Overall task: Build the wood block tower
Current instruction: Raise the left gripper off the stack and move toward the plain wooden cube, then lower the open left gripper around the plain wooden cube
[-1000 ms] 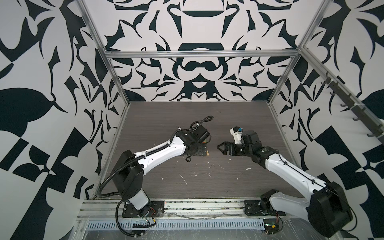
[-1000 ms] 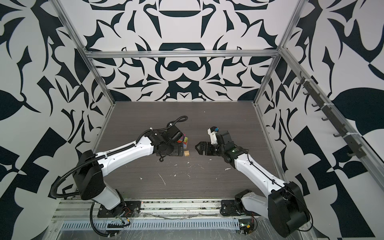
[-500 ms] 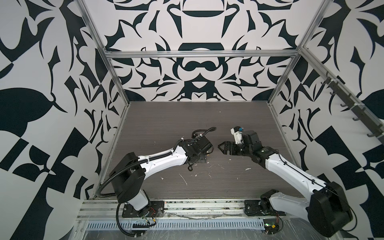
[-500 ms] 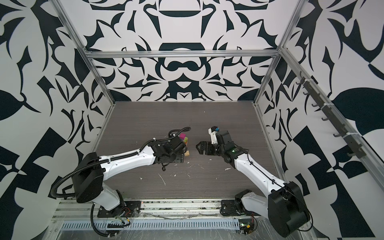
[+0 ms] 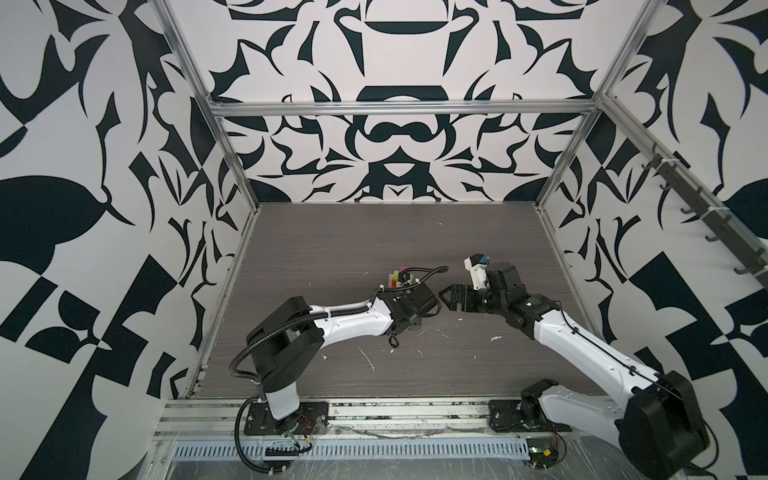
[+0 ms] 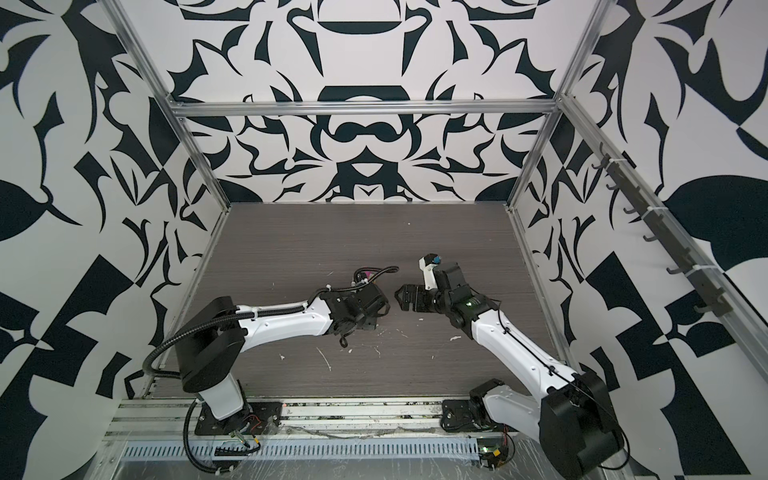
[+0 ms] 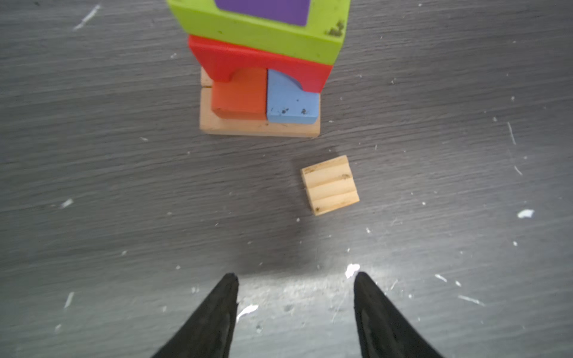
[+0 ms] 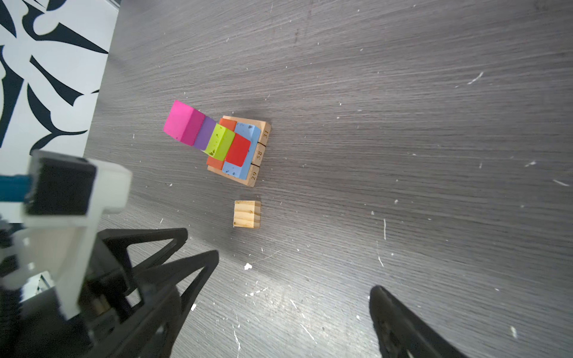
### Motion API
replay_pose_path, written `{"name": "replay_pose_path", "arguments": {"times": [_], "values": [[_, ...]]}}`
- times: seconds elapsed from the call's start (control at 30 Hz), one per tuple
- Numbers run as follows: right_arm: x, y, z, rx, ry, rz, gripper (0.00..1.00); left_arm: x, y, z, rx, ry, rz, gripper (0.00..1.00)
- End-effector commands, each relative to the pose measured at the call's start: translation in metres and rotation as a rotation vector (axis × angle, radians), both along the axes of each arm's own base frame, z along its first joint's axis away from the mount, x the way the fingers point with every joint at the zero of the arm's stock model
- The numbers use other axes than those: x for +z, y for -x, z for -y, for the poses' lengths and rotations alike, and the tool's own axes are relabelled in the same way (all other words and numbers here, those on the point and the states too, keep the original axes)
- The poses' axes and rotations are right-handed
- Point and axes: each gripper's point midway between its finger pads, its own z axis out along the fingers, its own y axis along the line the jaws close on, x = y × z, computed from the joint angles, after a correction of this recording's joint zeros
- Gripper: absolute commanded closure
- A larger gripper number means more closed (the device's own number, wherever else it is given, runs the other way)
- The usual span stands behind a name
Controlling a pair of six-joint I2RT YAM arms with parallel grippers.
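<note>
The wood block tower (image 8: 229, 145) stands upright on the dark grey surface (image 8: 403, 124), its long axis running straight up. In a top view it shows just behind the left arm's wrist, near the middle of the surface (image 5: 400, 277). Its base is a flat square of plain wood planks laid side by side, with 29, 58 and 31 printed on their ends. On the base sit orange and blue blocks side by side. A red arch-shaped block (image 7: 263, 62) bridges them, then come a lime-green oblong, a purple cube and a magenta cube (image 8: 183, 122) as the topmost piece. The blue and green faces carry dark specks.

A plain wood cube (image 7: 330, 185) lies loose on the surface near the foot of the tower. It is apart from the base and turned a little askew to the base's edge, grain lines up.

The left hand (image 7: 295, 276) is low over the surface, pointing at the tower, its fingers parted and holding nothing; the loose cube lies ahead of them. The right hand (image 8: 294, 272) is spread wide and empty
</note>
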Motion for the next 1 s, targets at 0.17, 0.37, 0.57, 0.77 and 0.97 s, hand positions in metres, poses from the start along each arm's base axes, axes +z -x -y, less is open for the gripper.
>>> {"name": "replay_pose_path", "arguments": {"times": [0.17,0.37,0.57,0.77,0.97], "values": [[0.015,-0.001,0.002,0.006,0.015,0.047,0.02,0.001,-0.016,0.027,0.009,0.042,0.047,0.42],[0.018,-0.001,0.002,0.014,0.023,0.049,0.02,-0.007,-0.018,0.031,0.040,0.057,0.053,0.40],[0.022,-0.002,0.001,0.021,0.024,0.053,0.02,-0.016,-0.019,0.029,0.065,0.030,0.052,0.39],[0.022,-0.002,0.000,0.024,0.022,0.051,0.02,-0.022,-0.019,0.036,0.069,0.034,0.054,0.39],[0.025,-0.001,0.001,0.025,0.024,0.057,0.02,-0.029,-0.020,0.037,0.070,0.009,0.056,0.42]]}}
